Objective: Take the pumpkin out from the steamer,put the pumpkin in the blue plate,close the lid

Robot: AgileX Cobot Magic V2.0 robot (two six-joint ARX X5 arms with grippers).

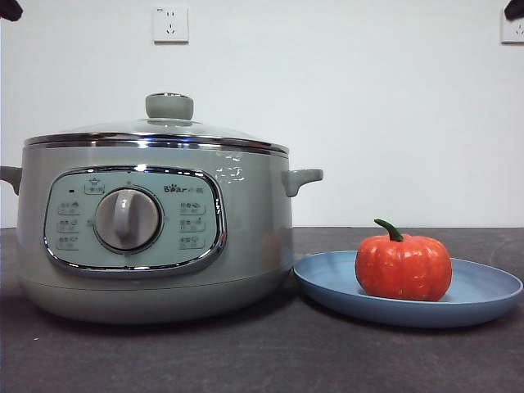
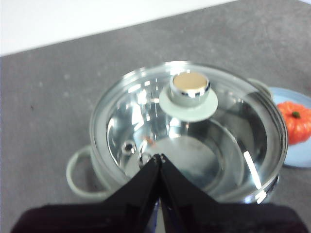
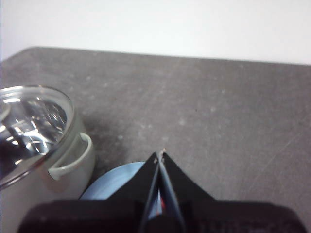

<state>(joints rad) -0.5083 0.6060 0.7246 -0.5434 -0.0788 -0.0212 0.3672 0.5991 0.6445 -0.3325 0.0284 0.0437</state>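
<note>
All three steps appear done: pumpkin plated, lid seated.

The pumpkin is seen upright at lower right on the blue plate, stem tipped toward the upper left. The lid is set on the steamer at left centre. The left claw and right claw are pressed closed, empty; nothing further seems required.

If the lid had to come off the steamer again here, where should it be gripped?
Grip the lid by its knob, coming straight down from above. The knob stands upright at the centre of the glass dome on the steamer, narrow enough for two fingers, while the chrome rim lies flush on the pot and offers no purchase.
</note>
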